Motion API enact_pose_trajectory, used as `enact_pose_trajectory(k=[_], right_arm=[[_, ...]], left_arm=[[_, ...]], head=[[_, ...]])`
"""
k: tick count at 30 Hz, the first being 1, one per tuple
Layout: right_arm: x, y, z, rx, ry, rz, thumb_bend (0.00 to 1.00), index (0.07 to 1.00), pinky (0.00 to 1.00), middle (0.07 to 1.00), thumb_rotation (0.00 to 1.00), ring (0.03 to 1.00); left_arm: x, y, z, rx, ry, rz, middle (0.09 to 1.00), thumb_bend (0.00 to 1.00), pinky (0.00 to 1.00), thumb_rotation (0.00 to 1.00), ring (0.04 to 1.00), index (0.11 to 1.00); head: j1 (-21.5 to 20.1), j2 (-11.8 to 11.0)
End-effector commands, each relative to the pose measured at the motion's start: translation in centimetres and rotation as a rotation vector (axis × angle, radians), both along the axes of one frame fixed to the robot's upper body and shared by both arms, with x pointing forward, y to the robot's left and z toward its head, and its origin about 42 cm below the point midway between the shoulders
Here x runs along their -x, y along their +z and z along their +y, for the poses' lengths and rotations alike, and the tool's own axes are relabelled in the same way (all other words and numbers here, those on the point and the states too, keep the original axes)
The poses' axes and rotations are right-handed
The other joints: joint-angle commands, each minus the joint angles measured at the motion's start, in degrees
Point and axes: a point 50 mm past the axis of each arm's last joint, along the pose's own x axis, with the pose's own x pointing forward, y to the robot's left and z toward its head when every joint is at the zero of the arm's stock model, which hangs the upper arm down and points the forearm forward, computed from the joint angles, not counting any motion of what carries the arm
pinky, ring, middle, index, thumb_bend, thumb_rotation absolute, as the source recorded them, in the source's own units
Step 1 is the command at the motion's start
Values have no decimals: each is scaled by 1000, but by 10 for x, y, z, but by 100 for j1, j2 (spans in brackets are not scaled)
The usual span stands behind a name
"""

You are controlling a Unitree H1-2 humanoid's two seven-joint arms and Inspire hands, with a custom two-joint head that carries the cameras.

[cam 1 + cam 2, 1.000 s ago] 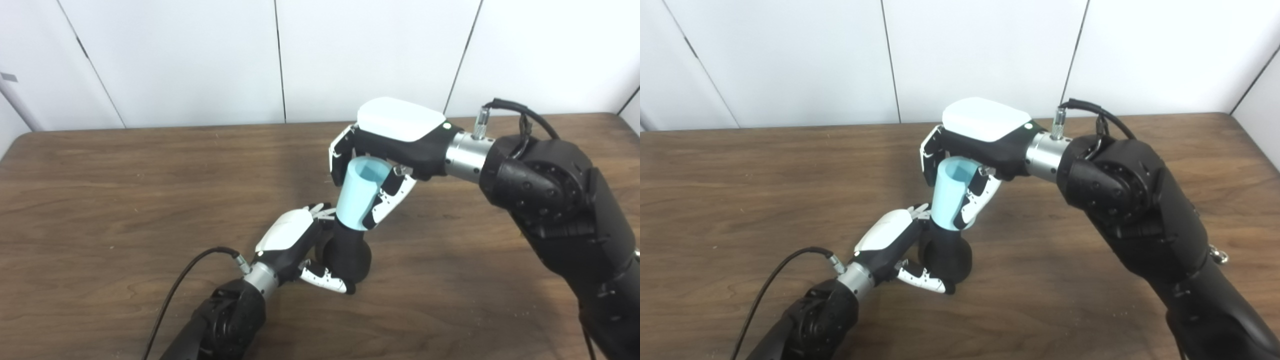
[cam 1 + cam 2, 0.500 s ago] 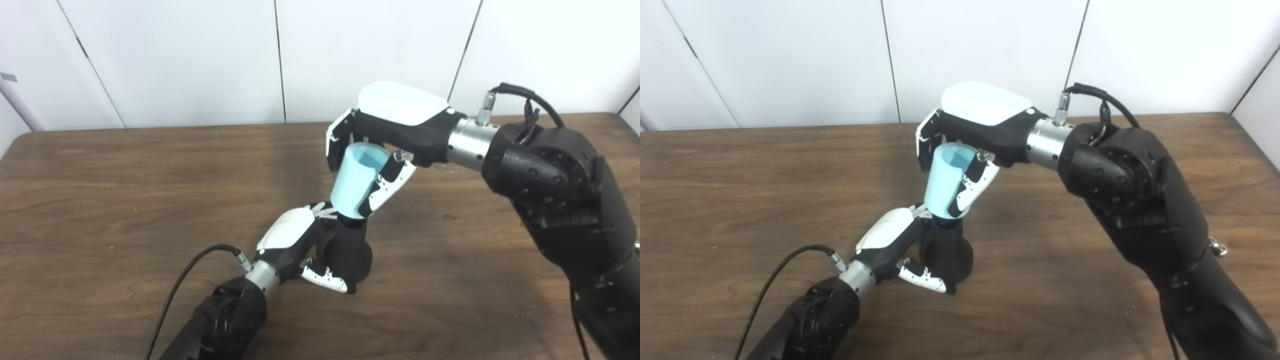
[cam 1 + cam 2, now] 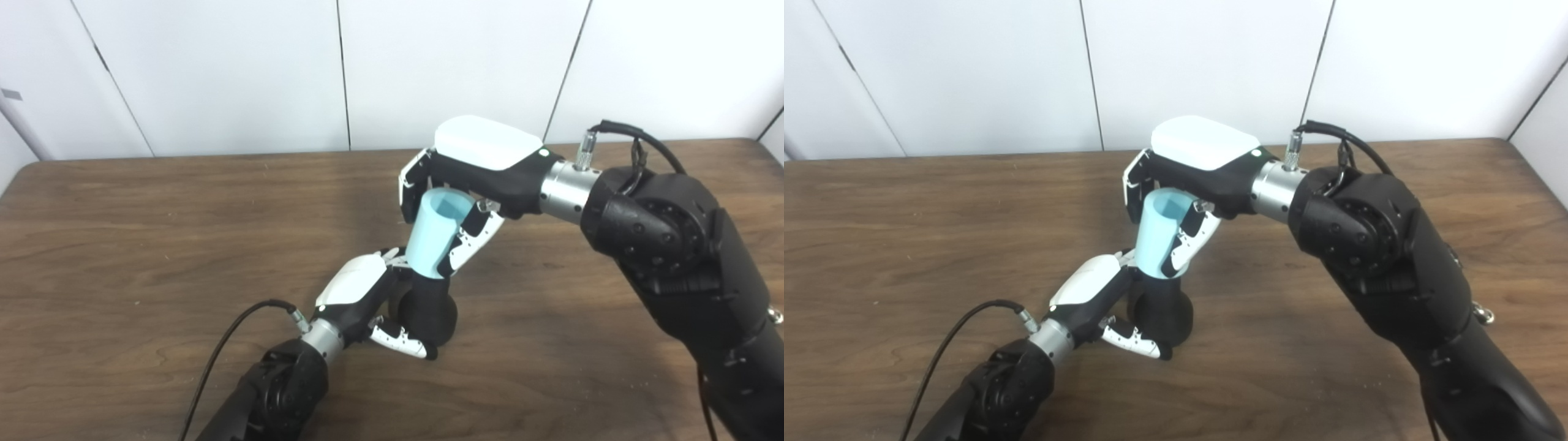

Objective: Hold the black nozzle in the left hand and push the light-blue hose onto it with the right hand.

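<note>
The black nozzle (image 3: 429,309) stands on the wooden table (image 3: 122,245) with its round base down and its neck pointing up. My left hand (image 3: 361,294) is shut on its base from the left. The light-blue hose (image 3: 435,236), a short tapered tube with its open end up, sits over the nozzle's neck and leans a little to the right. My right hand (image 3: 471,168) is shut on the hose from above, fingers behind it and the thumb in front. The nozzle's tip is hidden inside the hose.
A black cable (image 3: 220,355) loops from my left wrist over the table. My bulky right forearm (image 3: 674,257) covers the right side of the table. White wall panels (image 3: 245,73) stand behind the far edge.
My right hand lifted the hose slightly half a second ago and has now pressed it back down over the nozzle's neck. The left hand and nozzle have stayed in place.
</note>
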Motion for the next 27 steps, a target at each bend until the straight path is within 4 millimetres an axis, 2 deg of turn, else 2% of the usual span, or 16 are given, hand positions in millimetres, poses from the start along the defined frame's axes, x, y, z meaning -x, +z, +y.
enact_pose_trajectory(k=[1, 12, 21, 27], right_arm=[[0, 19, -2, 24, 3, -82, 499, 473, 305, 500, 0, 431], [-1, 24, -4, 64, 7, -108, 500, 475, 305, 500, 0, 434], [3, 13, 2, 37, 19, -60, 499, 478, 305, 500, 0, 433], [4, 14, 3, -1, 34, -19, 499, 478, 305, 501, 0, 432]], left_arm=[[22, -55, 10, -166, 15, 243, 894, 523, 1000, 47, 1000, 481], [21, -54, 10, -168, 13, 243, 893, 523, 1000, 48, 1000, 481], [20, -53, 9, -164, 17, 245, 893, 523, 1000, 48, 1000, 481], [19, -54, 9, -165, 19, 245, 893, 523, 1000, 48, 1000, 481]], head=[[8, 5], [0, 49], [17, 70], [8, 66]])
